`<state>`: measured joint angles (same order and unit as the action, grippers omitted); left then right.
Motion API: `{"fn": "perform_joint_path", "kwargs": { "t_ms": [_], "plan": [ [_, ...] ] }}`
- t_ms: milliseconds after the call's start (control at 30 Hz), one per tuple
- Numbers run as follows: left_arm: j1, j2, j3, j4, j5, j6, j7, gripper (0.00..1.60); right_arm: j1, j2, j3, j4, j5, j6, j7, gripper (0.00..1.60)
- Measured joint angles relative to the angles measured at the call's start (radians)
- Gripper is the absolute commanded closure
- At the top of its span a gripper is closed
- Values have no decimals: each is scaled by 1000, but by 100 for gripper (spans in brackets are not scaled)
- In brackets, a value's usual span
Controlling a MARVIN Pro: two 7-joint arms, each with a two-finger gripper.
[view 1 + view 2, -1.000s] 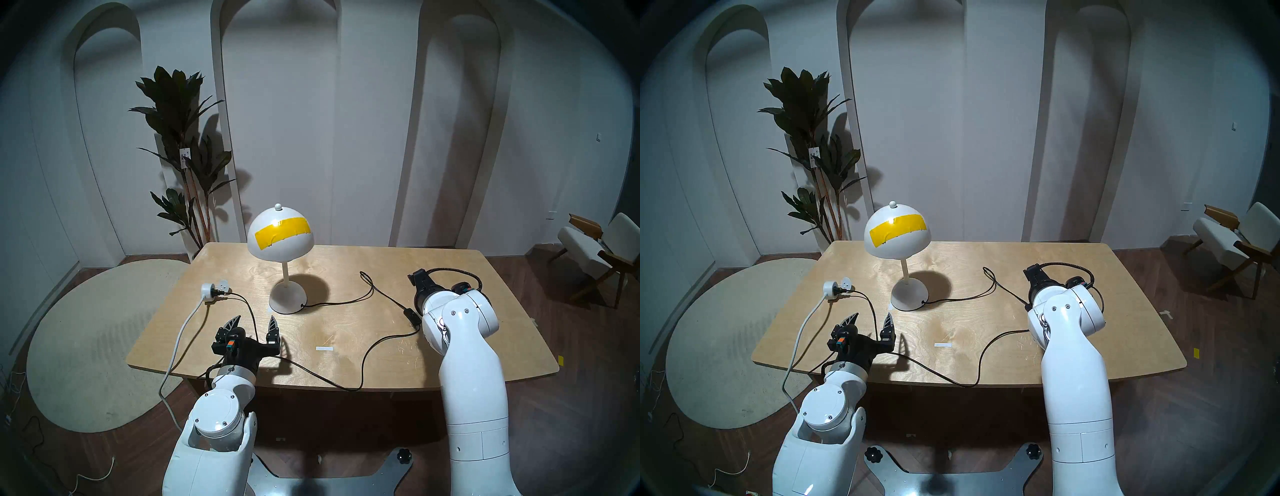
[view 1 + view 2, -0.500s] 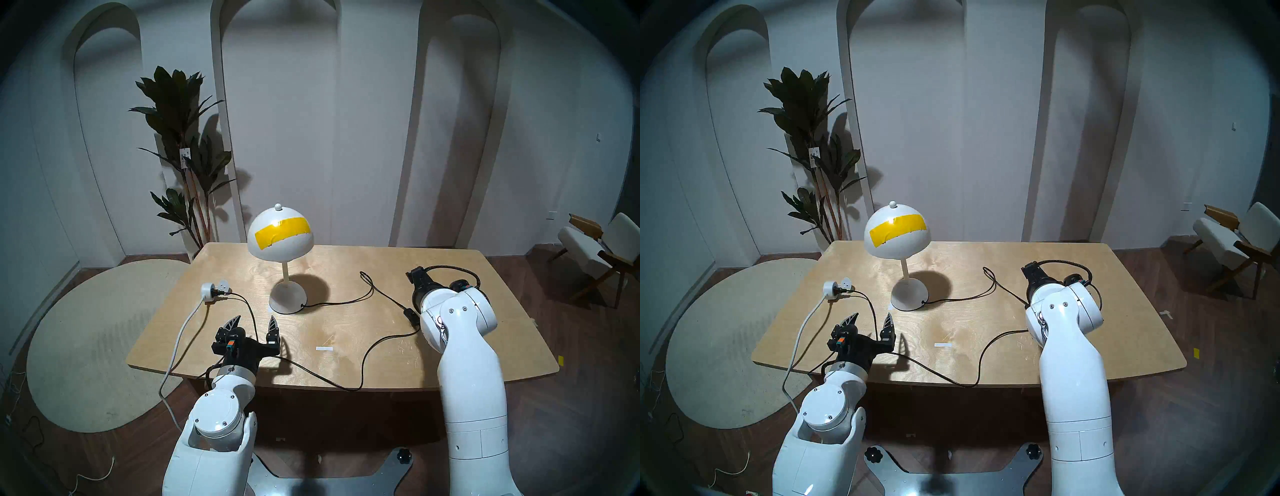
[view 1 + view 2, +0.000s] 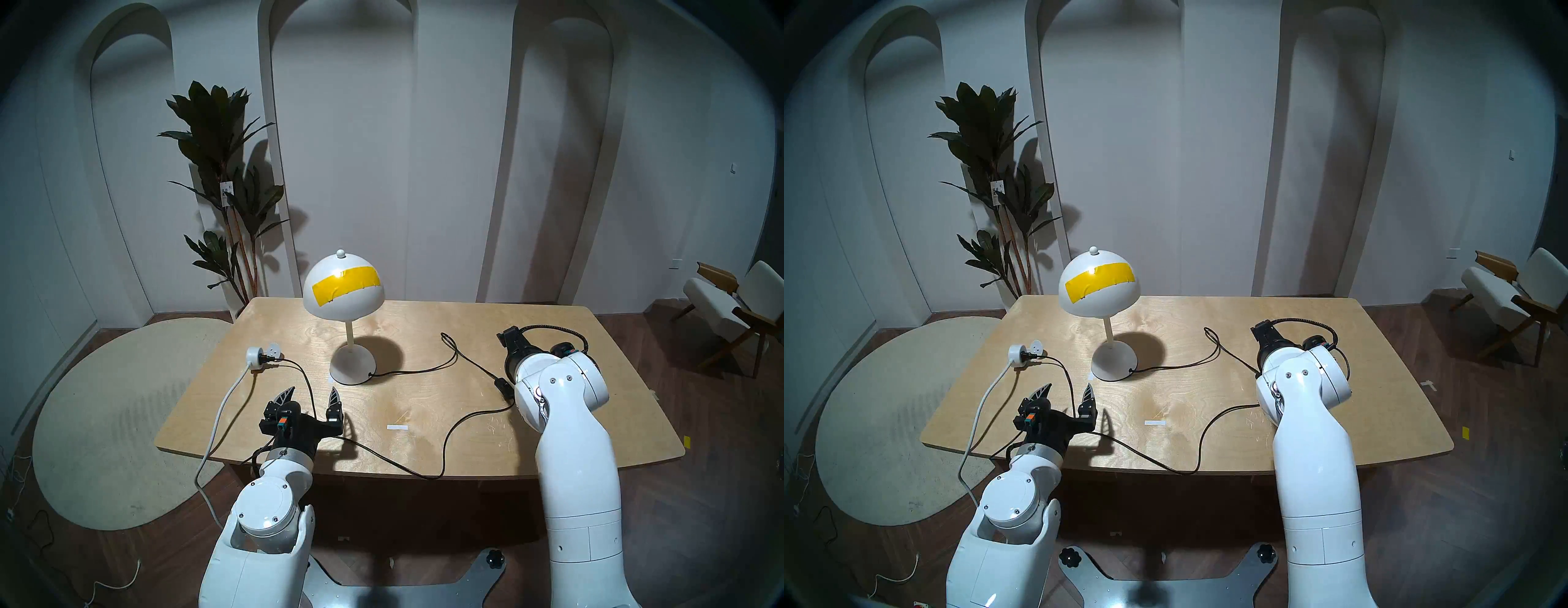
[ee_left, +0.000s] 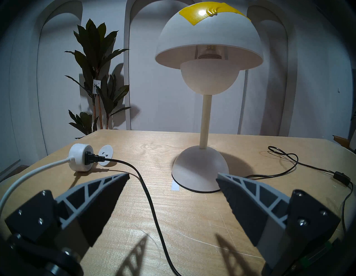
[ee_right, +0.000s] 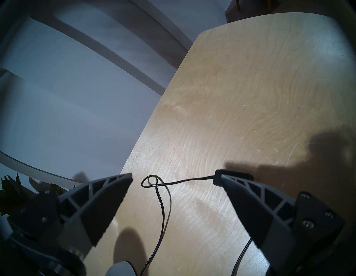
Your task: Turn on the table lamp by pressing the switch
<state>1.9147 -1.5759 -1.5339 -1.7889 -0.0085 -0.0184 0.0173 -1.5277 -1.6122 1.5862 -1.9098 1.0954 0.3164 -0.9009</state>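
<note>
The white table lamp (image 3: 343,293) with a yellow tape strip stands unlit at the table's back middle, and also shows in the left wrist view (image 4: 209,48). Its black cord (image 3: 424,370) runs right to a small black inline switch (image 3: 502,386) and on along the front edge. My right gripper (image 5: 176,176) is open above the table. One of its fingertips (image 5: 231,181) covers part of the switch (image 5: 218,178). In the head views my arm hides its fingers. My left gripper (image 3: 312,392) is open and empty in front of the lamp's base (image 4: 200,171).
A white round socket (image 3: 254,354) holds the cord's black plug at the table's left, with a white cable hanging off the front edge. A white tape mark (image 3: 396,427) lies at front middle. A plant (image 3: 220,170) stands behind; a chair (image 3: 729,305) is at far right.
My right arm shifted slightly to the left over the switch during the first half second, then held still. The left arm and the lamp have not moved.
</note>
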Motion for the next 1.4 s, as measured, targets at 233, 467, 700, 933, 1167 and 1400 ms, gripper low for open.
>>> {"fn": "perform_joint_path", "kwargs": {
  "t_ms": [233,467,700,933,1167,1400],
  "plan": [
    [0,0,0,0,0,0,0,0,0,0,0,0,1,-1,0,0],
    [0,0,0,0,0,0,0,0,1,1,0,0,2,-1,0,0],
    [0,0,0,0,0,0,0,0,3,1,-6,3,21,-24,-22,0],
    [0,0,0,0,0,0,0,0,18,-2,-51,7,123,-137,-157,0],
    [0,0,0,0,0,0,0,0,59,-11,-59,8,161,-256,-249,0],
    [0,0,0,0,0,0,0,0,113,-20,-44,10,143,-304,-322,0]
  ]
}}
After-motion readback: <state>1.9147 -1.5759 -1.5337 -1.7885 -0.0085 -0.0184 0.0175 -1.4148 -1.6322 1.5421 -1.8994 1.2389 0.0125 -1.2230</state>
